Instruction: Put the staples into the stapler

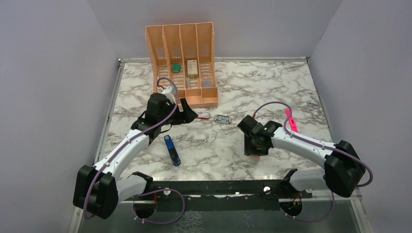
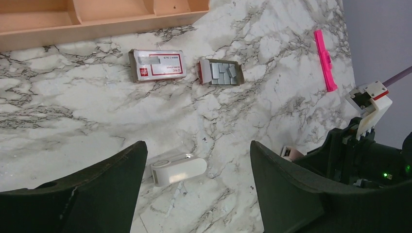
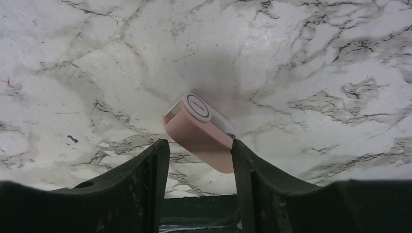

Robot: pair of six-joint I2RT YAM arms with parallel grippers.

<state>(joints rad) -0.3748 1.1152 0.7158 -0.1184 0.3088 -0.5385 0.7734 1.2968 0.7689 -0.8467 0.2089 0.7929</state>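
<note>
My L end effector (image 2: 197, 145): released, near white mini stapler.
My R end effector (image 3: 199, 143): grasping pink mini stapler on worktop (image 3: 291, 58).

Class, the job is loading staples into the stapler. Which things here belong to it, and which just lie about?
For the job: staples tray, cardboard sleeve, blue stapler, pinkish mini stapler.
Lying about: pink marker, white mini stapler, orange organiser.

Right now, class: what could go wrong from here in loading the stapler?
The right tool brackets the pinkish mini stapler: it may grab it askew. The staple tray lies open beside its sleeve: a careless pinch could scatter strips. The blue stapler lies close to the left arm, which might nudge it.
</note>
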